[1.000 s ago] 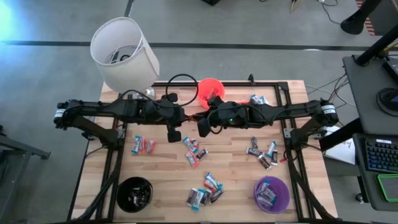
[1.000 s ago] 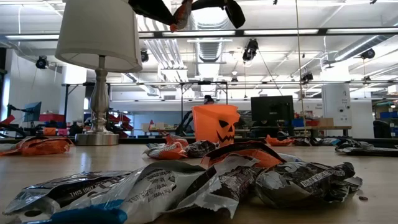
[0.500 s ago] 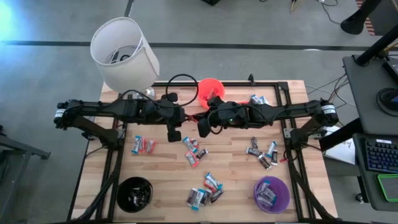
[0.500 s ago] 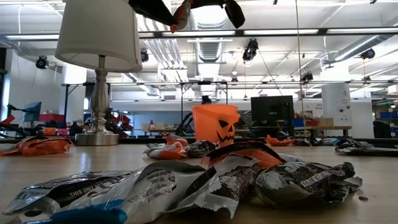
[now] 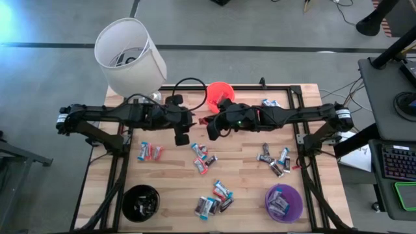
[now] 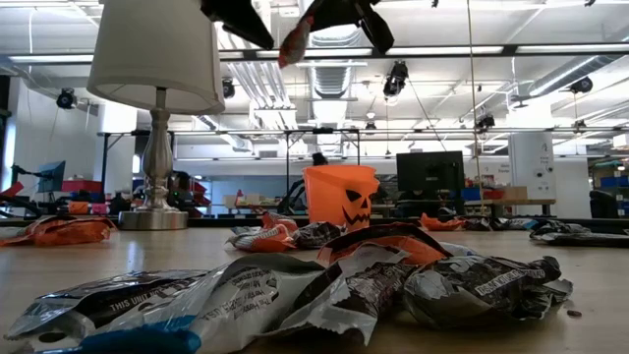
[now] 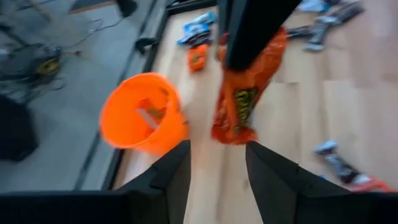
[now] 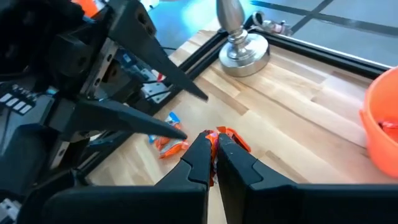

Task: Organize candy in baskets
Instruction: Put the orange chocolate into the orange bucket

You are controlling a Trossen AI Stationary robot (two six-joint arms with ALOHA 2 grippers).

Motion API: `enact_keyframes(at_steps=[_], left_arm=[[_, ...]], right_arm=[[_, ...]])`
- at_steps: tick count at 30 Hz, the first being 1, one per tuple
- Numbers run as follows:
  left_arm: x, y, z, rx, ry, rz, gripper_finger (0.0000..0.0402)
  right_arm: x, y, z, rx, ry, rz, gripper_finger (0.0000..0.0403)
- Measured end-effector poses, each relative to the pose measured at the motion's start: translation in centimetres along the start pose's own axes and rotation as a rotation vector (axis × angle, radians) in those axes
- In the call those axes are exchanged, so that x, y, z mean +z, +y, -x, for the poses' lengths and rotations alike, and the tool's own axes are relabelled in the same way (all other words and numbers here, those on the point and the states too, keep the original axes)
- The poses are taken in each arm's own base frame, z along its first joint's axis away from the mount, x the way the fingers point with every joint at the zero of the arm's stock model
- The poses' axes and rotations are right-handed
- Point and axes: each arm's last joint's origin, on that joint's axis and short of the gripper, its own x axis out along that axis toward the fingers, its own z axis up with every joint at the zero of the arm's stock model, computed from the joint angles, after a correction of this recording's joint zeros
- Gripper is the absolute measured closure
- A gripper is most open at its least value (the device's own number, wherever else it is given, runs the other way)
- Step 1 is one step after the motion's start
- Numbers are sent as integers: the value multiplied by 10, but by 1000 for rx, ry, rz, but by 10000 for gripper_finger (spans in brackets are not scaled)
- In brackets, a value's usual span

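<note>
Nearest in the low view, a heap of crumpled candy [image 6: 324, 285] fills the front of the table [image 6: 590, 295], labels mostly unreadable. Above mid-table the right pincer [image 8: 214, 155] pinches an orange wrapper [image 7: 245, 93], its top hidden between the fingers, while the left pincer [image 7: 217, 171] gapes empty. Beyond stands the orange bucket [image 5: 219, 93], partly covered by the right arm

Above the table's middle, my two pincers face each other

My left gripper [image 5: 192, 120] hangs just left of my right gripper [image 5: 209, 121], which pinches a candy wrapper [image 7: 245, 93] between us. The pumpkin bucket [image 5: 219, 95] stands behind them at the far edge, the lamp [image 5: 130, 55] left of it. Loose candies [image 5: 202, 157] lie before us; two more buckets [image 5: 141, 202] [image 5: 283, 203] flank the near edge.
</note>
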Motion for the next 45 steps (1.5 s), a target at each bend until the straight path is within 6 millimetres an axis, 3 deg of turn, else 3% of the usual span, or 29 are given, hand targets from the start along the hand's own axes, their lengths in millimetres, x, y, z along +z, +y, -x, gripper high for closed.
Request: enact_keyframes(at_steps=[7, 19, 29, 36, 45], left_arm=[[-3, 1, 0, 26, 26, -10, 260], [-17, -1, 2, 12, 171, 10, 260], [-20, -1, 3, 11, 199, 22, 260], [-20, -1, 2, 11, 199, 32, 260], [-20, -1, 2, -1, 200, 49, 260]], right_arm=[[7, -15, -4, -52, 10, 27, 394], [32, -76, -14, -275, 69, 79, 394], [53, -123, -25, -315, 106, 75, 394], [52, -151, -45, -370, 158, 93, 392], [43, -164, -65, -372, 221, 97, 349]])
